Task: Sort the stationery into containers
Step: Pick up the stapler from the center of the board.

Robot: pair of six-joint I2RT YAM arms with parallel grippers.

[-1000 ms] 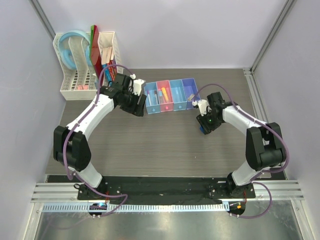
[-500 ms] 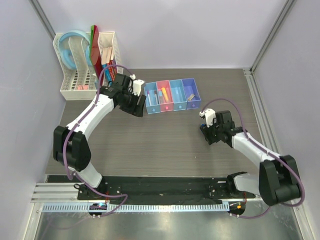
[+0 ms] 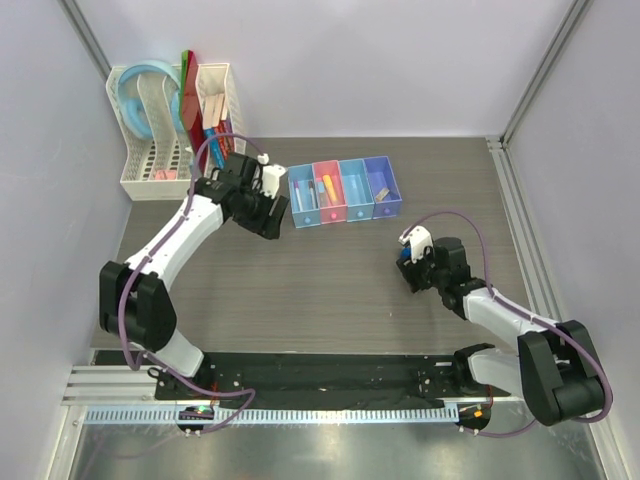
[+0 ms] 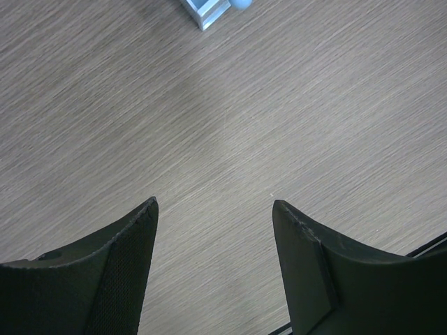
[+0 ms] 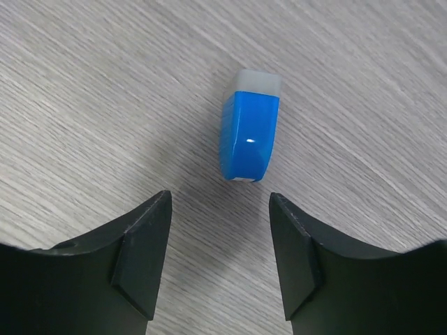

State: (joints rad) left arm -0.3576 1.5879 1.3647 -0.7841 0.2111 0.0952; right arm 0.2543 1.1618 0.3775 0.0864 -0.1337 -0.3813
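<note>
A small blue block [image 5: 250, 139] with a pale end lies on the table just beyond my right gripper's open fingertips, apart from them. In the top view only a sliver of it [image 3: 403, 256] shows at my right gripper [image 3: 409, 263]. My right gripper [image 5: 220, 199] is open and empty. The row of four bins [image 3: 345, 212] stands at the table's middle back. It holds a grey stick [image 3: 303, 192], an orange-yellow piece [image 3: 327, 188] and a tan piece [image 3: 381, 191]. My left gripper [image 3: 272, 215], open and empty [image 4: 215, 204], hovers over bare table left of the bins.
A white mesh rack [image 3: 160, 185] with books and folders stands at the back left. A corner of the light-blue bin [image 4: 206, 10] shows at the top of the left wrist view. Grey walls close in both sides.
My right arm has drawn back toward the near edge, its elbow swinging low and right, while the gripper stays by the blue block. My left gripper has barely moved.
</note>
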